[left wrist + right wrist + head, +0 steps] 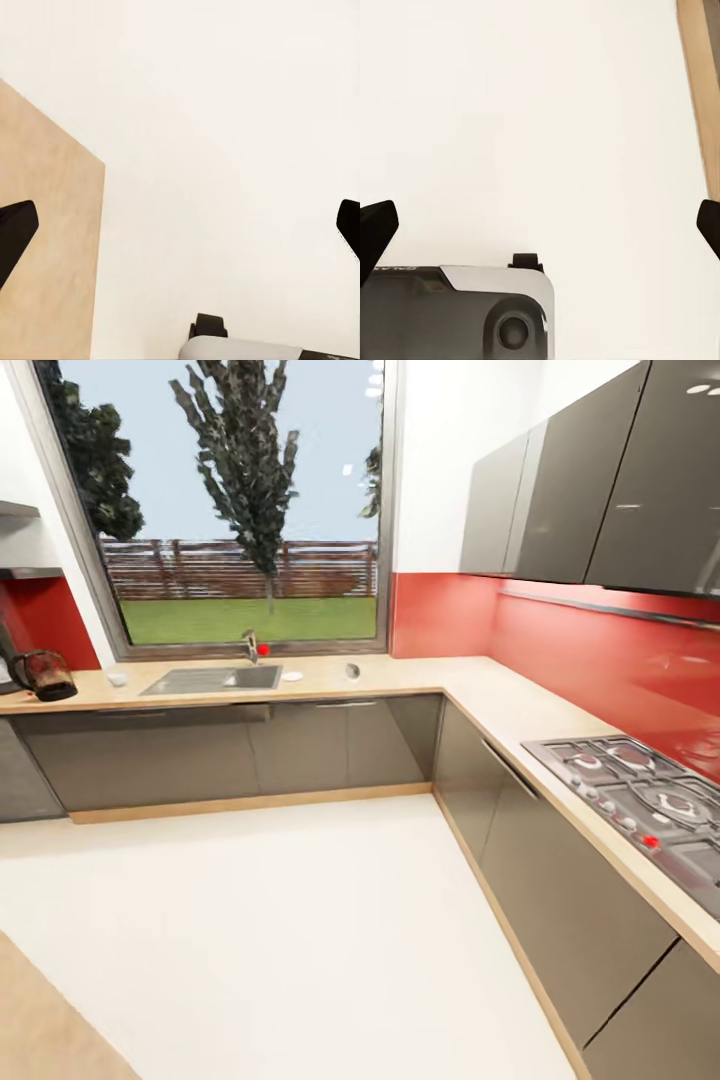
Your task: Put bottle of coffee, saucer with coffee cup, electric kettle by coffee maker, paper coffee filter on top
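The electric kettle (pixel 42 675), dark glass with a black handle, stands at the far left of the beige countertop (pixel 470 690). A dark sliver at the picture's edge beside it may be the coffee maker (pixel 4 656). A small white coffee cup (pixel 117 679) sits left of the sink. The white saucer (pixel 292 676) lies right of the sink, and a small white cone-like piece, perhaps the paper coffee filter (pixel 352 671), lies beyond it. The bottle of coffee is out of view. My left gripper (pixel 180 232) and right gripper (pixel 540 229) hang open and empty over the white floor.
A steel sink (pixel 215 680) with a faucet (pixel 250 646) sits under the window. A gas hob (pixel 640 800) is set in the right counter run. Grey base cabinets (pixel 560 900) line both runs, with dark wall cabinets (pixel 600 480) above. White floor (pixel 280 940) spreads between.
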You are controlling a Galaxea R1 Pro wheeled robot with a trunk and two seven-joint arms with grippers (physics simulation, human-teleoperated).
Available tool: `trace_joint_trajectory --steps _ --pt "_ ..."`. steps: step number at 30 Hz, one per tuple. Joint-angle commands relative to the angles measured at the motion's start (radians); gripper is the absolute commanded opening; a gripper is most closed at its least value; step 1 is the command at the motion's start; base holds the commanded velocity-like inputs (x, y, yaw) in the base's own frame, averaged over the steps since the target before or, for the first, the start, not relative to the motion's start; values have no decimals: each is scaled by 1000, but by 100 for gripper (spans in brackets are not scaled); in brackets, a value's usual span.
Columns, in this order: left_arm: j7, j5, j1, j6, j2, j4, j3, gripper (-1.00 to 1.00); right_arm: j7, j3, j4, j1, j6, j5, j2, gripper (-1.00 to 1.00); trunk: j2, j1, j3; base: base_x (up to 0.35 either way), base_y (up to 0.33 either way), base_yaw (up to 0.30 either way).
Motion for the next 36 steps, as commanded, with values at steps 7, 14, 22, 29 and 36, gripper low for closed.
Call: trace_joint_trajectory --steps 7,14,22,29,36 --pt "1 8 -1 -3 0 1 -2 100 0 -1 -1 0 -2 0 0 100 -2 1 -2 336 0 0" --pt "1 8 -1 -3 0 1 -2 100 0 -1 -1 0 -2 0 0 100 -2 1 -2 336 0 0" --pt "0 8 -1 -3 0 1 -2 100 0 -1 -1 0 -2 0 0 100 -2 1 -2 336 0 0" --pt "0 8 -1 -3 0 1 -2 100 0 -1 -1 0 -2 0 0 100 -2 1 -2 336 0 5" --pt "0 8 -1 -3 0 1 -2 100 0 -1 -2 0 -3 0 0 100 -2 1 -2 336 0 134"
